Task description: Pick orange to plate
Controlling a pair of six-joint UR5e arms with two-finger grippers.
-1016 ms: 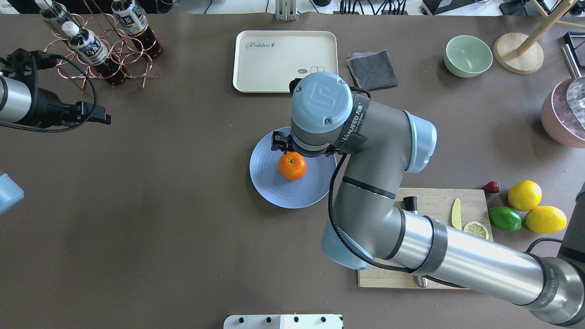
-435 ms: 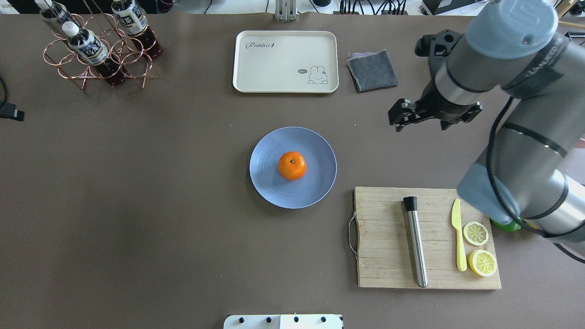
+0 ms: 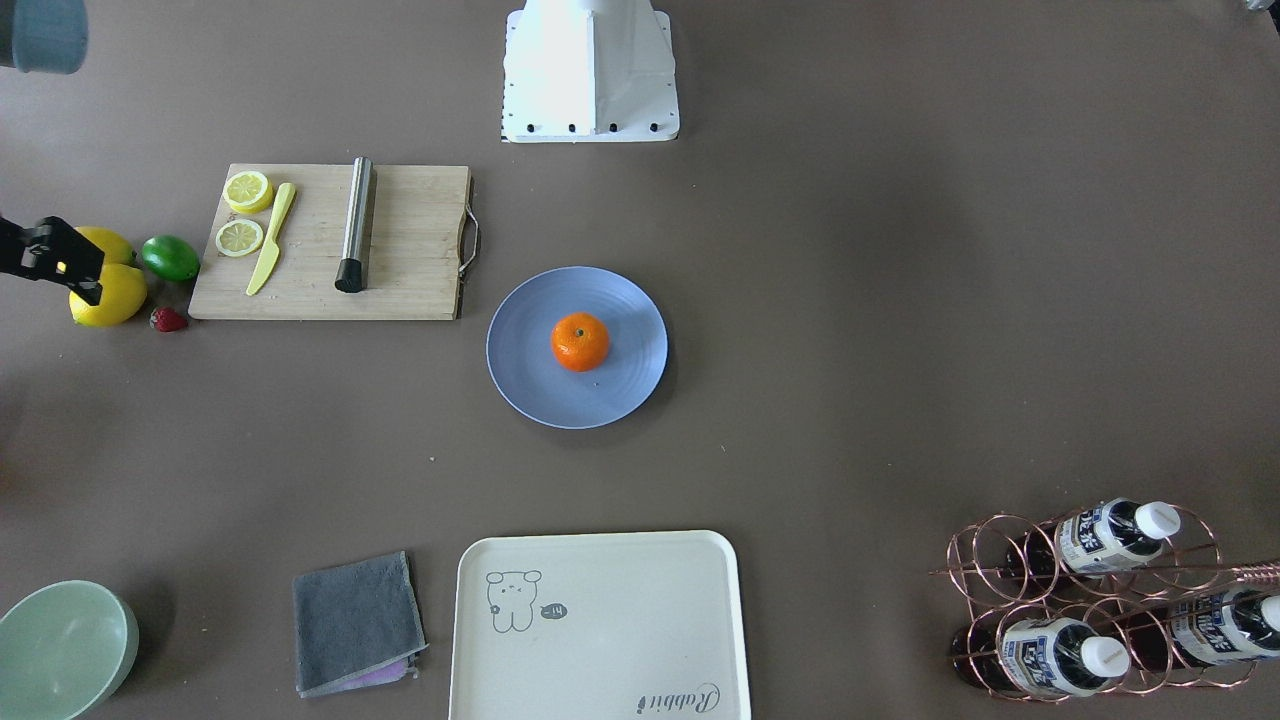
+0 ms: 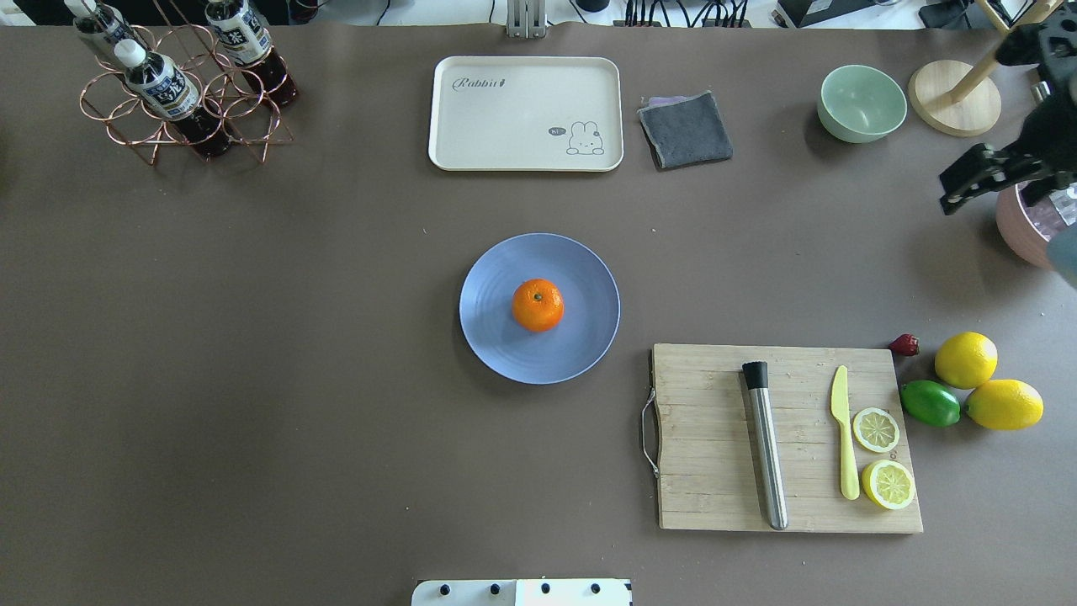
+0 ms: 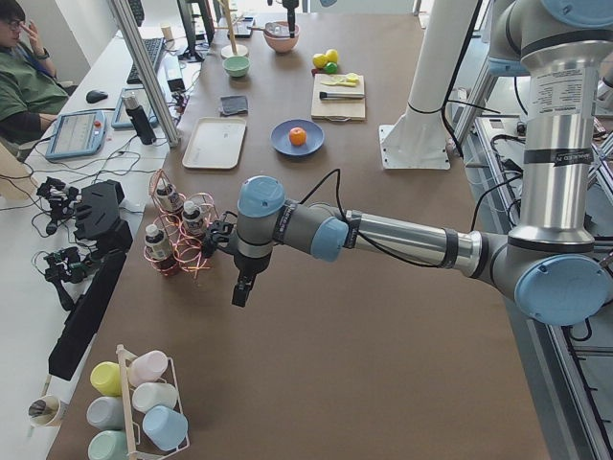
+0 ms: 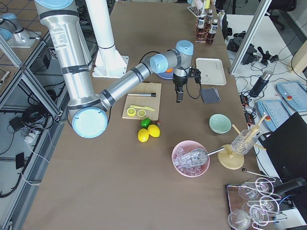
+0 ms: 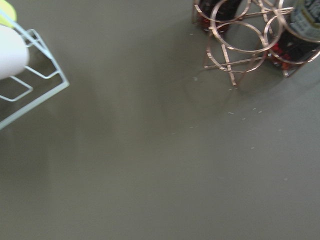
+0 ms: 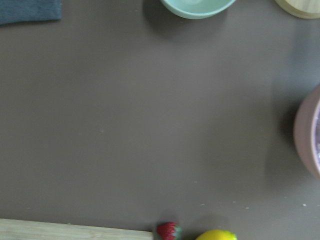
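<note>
Right pincer (image 4: pixel 1005 171) hangs by the right edge of the table (image 4: pixel 336 438), jaws seemingly spread and gripping nothing, since the orange (image 4: pixel 538 305) already rests mid-way on the plate (image 4: pixel 496 341), well apart from it toward the centre, so the task looks finished.

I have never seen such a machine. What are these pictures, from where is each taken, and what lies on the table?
This is a robot with two arms at a table. Two pictures look down from above, from opposite sides; two look along the table from its ends; two come from cameras on the wrists. Each arm ends in a tool for grasping: the left tool hangs near a bottle rack, the right tool near a pink bowl. The orange lies on the blue plate, and neither tool touches it. A cutting board, lemons and a cream tray are also there.
</note>
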